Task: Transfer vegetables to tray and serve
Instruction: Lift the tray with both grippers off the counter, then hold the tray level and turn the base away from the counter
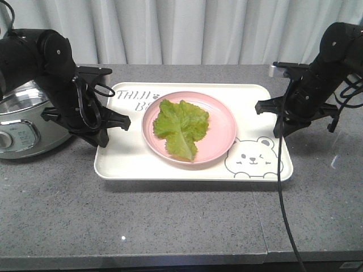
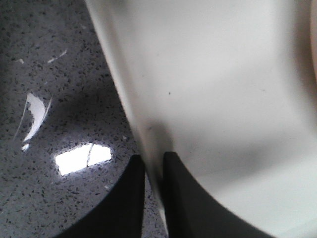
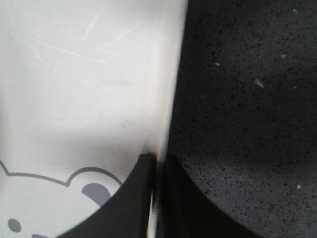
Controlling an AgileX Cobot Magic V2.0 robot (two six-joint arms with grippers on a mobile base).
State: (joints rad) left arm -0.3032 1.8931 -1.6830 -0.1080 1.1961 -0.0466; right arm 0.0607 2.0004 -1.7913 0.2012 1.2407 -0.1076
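Tray [image 1: 130, 161] rims sit pinched by left tool [image 2: 152, 156] and right tool [image 3: 158, 157].

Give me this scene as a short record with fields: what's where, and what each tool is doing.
lettuce leaf: lying on the pink plate
pink plate: in the middle of the tray
left tool: shut on the tray's left rim
right tool: shut on the tray's right rim
cooker: on the counter, left of the tray

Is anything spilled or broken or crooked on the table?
Nothing stands out. The lettuce leaf lies on the pink plate inside the tray; the left end effector and right end effector each pinch its rim.
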